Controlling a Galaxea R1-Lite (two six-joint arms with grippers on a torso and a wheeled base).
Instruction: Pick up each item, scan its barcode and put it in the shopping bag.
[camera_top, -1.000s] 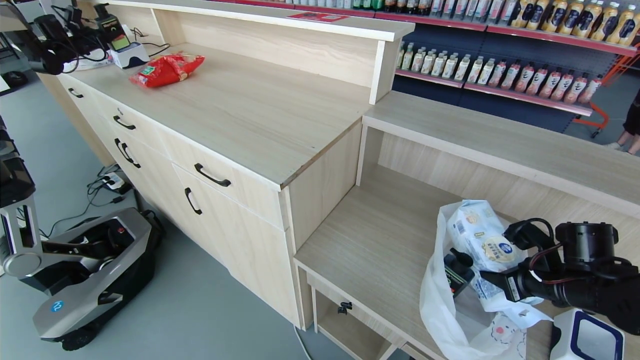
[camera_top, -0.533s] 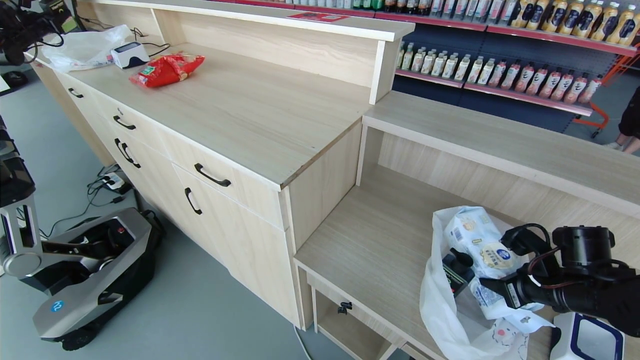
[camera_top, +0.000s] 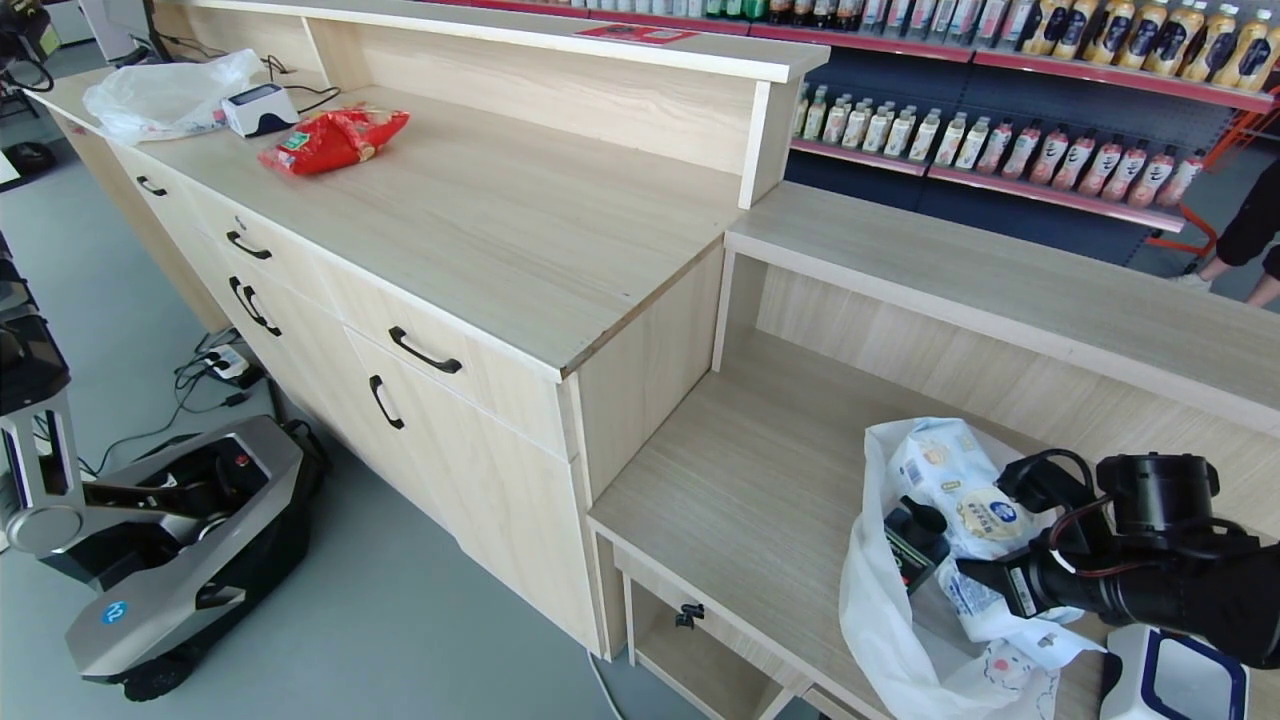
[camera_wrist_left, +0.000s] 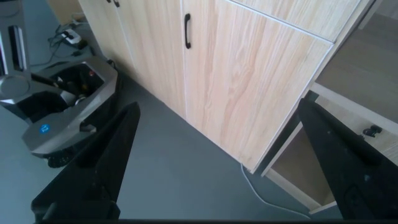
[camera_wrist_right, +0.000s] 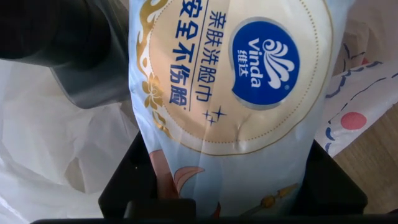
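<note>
We judge the step in hand to be the bagging of one item. The right fingers (camera_wrist_right: 127, 186) are clamped on the lower end of a pale blue tissue pack (camera_top: 960, 480), one dark finger on either side of it, and the pack stands tilted in the open mouth of the white shopping bag (camera_top: 880, 610). The bag sits slumped on the lower bench (camera_top: 740, 480), with the white scanner (camera_top: 1175, 675) just beside it at the near edge. From the right wrist view, the bag's thin film lies all around and beneath the pack, so we take the pack to be partly inside the bag but not yet let go. The next move, as we read it, calls for lowering the pack a little further past the rim, spreading the fingers so it drops free, and then lifting straight out so that neither finger snags the loose film. The left fingers (camera_wrist_left: 93, 168) are spread wide and hold nothing, hanging over the floor in front of the cabinet doors. A red snack packet (camera_top: 335, 138) lies well apart on the upper bench (camera_top: 480, 220). We expect it to be picked up next.
</note>
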